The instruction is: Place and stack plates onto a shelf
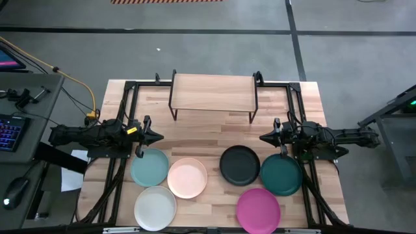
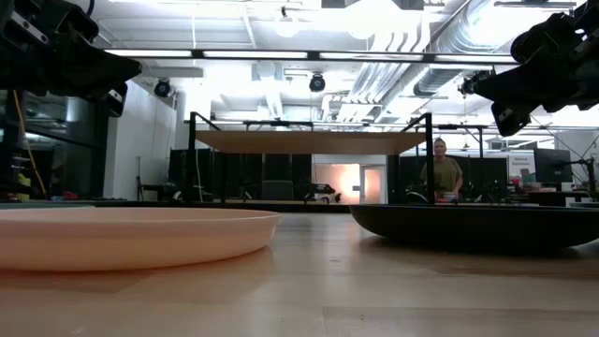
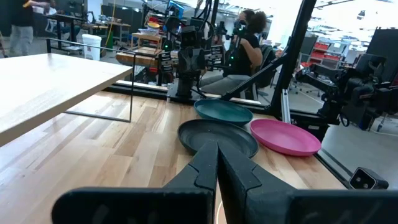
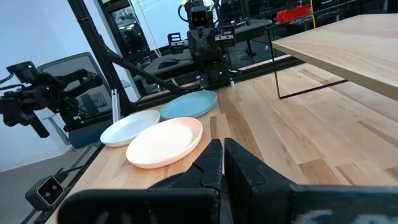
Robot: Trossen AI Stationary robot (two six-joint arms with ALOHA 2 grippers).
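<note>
No plate lifted: shelf bare. Left gripper and right gripper hover, fingers together. Next: open, descend on a plate.

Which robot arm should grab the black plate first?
Probably the right one. The black plate lies on the right half of the table, just below the right end effector. The left end effector sits across the table, above the light teal plate. The shelf holds nothing yet.
</note>
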